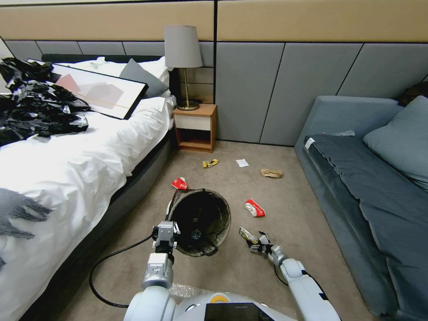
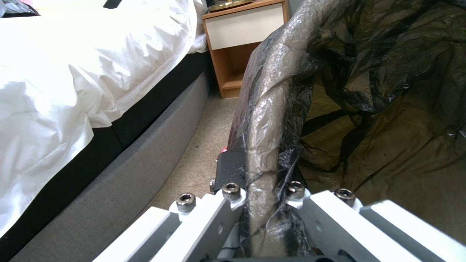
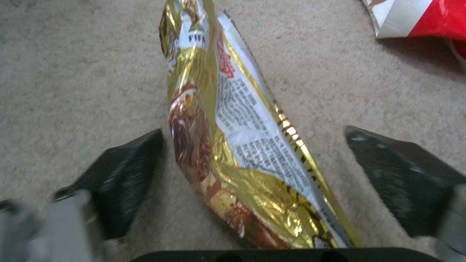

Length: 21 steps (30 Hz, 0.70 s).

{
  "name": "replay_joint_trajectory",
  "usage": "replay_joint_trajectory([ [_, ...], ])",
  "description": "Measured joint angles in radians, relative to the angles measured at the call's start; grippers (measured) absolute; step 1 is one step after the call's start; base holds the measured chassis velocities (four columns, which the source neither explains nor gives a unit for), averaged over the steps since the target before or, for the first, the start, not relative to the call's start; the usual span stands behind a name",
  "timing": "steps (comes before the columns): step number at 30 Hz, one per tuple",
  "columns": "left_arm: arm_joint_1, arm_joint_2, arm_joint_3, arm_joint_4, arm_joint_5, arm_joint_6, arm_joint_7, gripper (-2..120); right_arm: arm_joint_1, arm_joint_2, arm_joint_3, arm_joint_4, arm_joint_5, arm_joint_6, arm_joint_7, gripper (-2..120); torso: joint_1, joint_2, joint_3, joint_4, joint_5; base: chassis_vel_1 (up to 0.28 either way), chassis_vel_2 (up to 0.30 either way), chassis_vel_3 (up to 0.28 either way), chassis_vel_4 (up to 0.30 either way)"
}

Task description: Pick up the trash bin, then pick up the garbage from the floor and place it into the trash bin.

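The trash bin [image 1: 200,223], round with a black bag liner, is tilted with its mouth toward me. My left gripper [image 1: 166,232] is shut on its left rim [image 2: 272,109], one finger [image 2: 228,171] outside and one inside. My right gripper [image 1: 255,240] is low over the carpet, open, its fingers [image 3: 126,174] on either side of a gold wrapper [image 3: 233,145] lying flat between them. More garbage is scattered on the floor: a red-and-white packet [image 1: 255,208], a red packet [image 1: 179,183], a yellow wrapper [image 1: 210,163], a white scrap [image 1: 242,162] and a brown paper bag [image 1: 271,173].
A white bed [image 1: 67,169] runs along the left, with glossy black bags [image 1: 35,102] on it. A wooden nightstand [image 1: 195,127] with a lamp stands at the wall. A grey sofa [image 1: 370,187] borders the right. A black cable [image 1: 102,276] loops on the carpet near my base.
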Motion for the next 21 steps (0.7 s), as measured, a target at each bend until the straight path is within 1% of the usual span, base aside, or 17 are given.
replay_joint_trajectory([
  [1,0.0,0.0,0.001,0.0,0.0,0.0,0.0,0,0.0,0.0,0.0,0.0,0.0,0.001,0.0,84,0.0,0.0,0.0,0.0001,0.0,0.0,0.0,0.0,0.0],
  [2,-0.001,0.0,0.003,0.002,0.0,0.0,0.0,0,-0.003,0.0,0.001,0.001,0.0,0.002,0.003,76,0.0,0.0,0.0,-0.0001,0.0,0.0,0.0,0.0,0.0],
  [3,-0.001,0.0,0.003,0.002,0.0,0.0,0.0,0,-0.003,0.0,0.001,0.001,0.0,0.002,0.003,76,0.0,0.0,0.0,-0.0001,0.0,0.0,0.0,0.0,0.0],
  [5,-0.002,0.0,0.004,0.003,0.001,-0.001,0.0,0,-0.003,-0.001,0.001,0.002,0.0,0.002,0.009,69,0.0,0.0,0.0,-0.0001,0.0,0.0,0.0,0.0,0.0],
  [6,-0.003,0.0,0.005,0.004,0.0,-0.001,0.0,0,-0.002,-0.001,0.001,0.0,-0.001,0.004,0.013,64,0.0,0.0,0.0,0.0,0.0,0.0,0.0,0.0,0.0],
  [7,-0.003,0.0,0.005,0.004,0.0,-0.001,0.0,0,-0.002,-0.001,0.001,0.0,-0.001,0.004,0.013,64,0.0,0.0,0.0,0.0,0.0,0.0,0.0,0.0,0.0],
  [9,-0.003,0.0,0.005,0.005,0.001,-0.001,0.0,0,0.001,-0.001,0.001,-0.007,-0.003,0.01,0.014,52,0.0,0.0,0.0,0.0,0.0,0.0,0.0,0.0,0.0],
  [10,-0.003,0.0,0.005,0.005,0.001,-0.001,0.0,0,0.001,-0.001,0.001,-0.007,-0.003,0.01,0.014,52,0.0,0.0,0.0,0.0,0.0,0.0,0.0,0.0,0.0],
  [11,-0.003,0.0,0.005,0.005,0.001,-0.001,0.0,0,0.001,-0.001,0.001,-0.008,-0.003,0.011,0.014,48,0.0,0.0,0.0,0.0,0.0,0.0,0.0,0.0,0.0],
  [12,-0.003,0.0,0.005,0.005,0.001,-0.001,0.0,0,0.002,-0.001,0.001,-0.01,-0.003,0.013,0.015,41,0.0,0.0,0.0,0.0,0.0,0.0,0.0,0.0,0.0],
  [13,-0.003,0.0,0.005,0.005,0.001,-0.001,0.0,0,0.002,-0.001,0.001,-0.01,-0.003,0.013,0.015,41,0.0,0.0,0.0,0.0,0.0,0.0,0.0,0.0,0.0],
  [15,-0.003,0.0,0.005,0.005,0.002,-0.001,0.0,0,0.004,-0.001,0.001,-0.013,-0.004,0.015,0.015,34,0.0,0.0,0.0,0.0,0.0,0.0,0.0,0.0,0.0],
  [16,-0.003,0.0,0.005,0.005,0.002,-0.001,0.0,0,0.007,0.0,0.003,-0.018,-0.005,0.018,0.015,27,0.0,0.0,0.0,0.0,0.0,0.0,0.0,0.0,0.0],
  [17,-0.003,0.0,0.005,0.005,0.002,-0.001,0.0,0,0.007,0.0,0.003,-0.018,-0.005,0.018,0.015,27,0.0,0.0,0.0,0.0,0.0,0.0,0.0,0.0,0.0],
  [19,-0.002,0.001,0.006,0.006,0.004,-0.001,0.001,0,0.007,0.0,0.003,-0.02,-0.005,0.02,0.015,17,0.0,0.0,0.0,0.0,-0.0001,0.0,0.0,0.0,0.0],
  [20,-0.002,0.001,0.006,0.006,0.004,-0.001,0.001,0,0.007,0.0,0.003,-0.02,-0.005,0.02,0.015,17,0.0,0.0,0.0,0.0,-0.0001,0.0,0.0,0.0,0.0],
  [21,-0.002,0.001,0.007,0.006,0.004,-0.001,0.001,0,0.006,0.0,0.003,-0.021,-0.005,0.021,0.015,12,0.0,0.0,0.0,0.0,0.0,0.0,0.0,0.0,0.0],
])
